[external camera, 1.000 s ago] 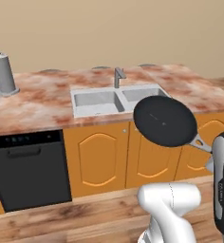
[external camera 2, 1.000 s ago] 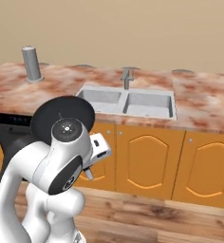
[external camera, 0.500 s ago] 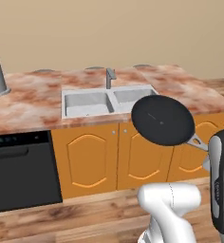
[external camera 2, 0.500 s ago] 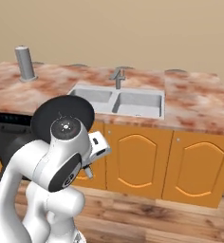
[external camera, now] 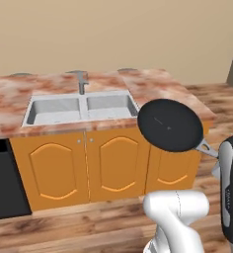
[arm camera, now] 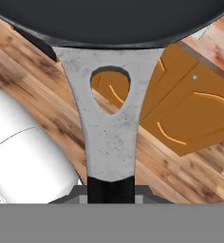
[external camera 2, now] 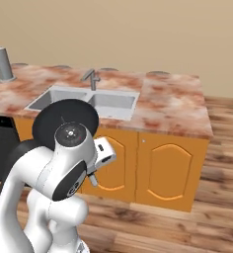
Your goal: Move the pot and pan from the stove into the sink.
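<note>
Claw (arm camera: 110, 187): closed on the grey handle of the pan (external camera: 171, 124), seen in the hand view. Pan: black, round, held in the air in front of the orange cabinets (external camera: 108, 168), near the counter (external camera: 153, 86) edge. Sink (external camera: 81, 107): double basin, set in the marbled counter, faucet (external camera: 81, 81) behind. Grey cylinder (external camera 2: 2, 63): stood at the counter's far left.
</note>
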Available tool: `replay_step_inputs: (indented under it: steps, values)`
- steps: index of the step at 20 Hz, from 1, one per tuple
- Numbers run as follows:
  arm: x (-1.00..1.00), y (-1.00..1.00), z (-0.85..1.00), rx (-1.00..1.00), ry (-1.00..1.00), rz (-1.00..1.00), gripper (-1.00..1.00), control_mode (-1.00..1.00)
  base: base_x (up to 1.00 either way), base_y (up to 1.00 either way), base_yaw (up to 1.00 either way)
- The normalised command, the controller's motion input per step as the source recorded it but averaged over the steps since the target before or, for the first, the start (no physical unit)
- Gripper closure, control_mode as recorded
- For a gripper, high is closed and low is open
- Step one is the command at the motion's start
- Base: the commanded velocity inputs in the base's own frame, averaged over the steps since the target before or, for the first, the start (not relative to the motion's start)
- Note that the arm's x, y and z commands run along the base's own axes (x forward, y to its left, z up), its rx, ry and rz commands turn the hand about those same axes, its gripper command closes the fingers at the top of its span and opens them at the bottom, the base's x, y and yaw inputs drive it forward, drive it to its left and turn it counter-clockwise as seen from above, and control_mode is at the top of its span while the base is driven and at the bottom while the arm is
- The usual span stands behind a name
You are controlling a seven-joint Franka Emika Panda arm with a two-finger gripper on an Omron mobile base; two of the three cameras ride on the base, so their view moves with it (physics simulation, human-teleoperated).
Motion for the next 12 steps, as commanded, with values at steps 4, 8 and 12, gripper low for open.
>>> replay_step_inputs:
  steps: [4,8,12]
  values:
    - [0.00,0.00,0.00,0.00,0.00,0.00,1.00,1.00,0.00,-0.67,0.04]
    - [0.00,0.00,0.00,0.00,0.00,0.00,1.00,1.00,0.00,-0.09,0.00]
    - [0.00,0.00,0.00,0.00,0.00,0.00,1.00,1.00,0.10,0.00,0.00]
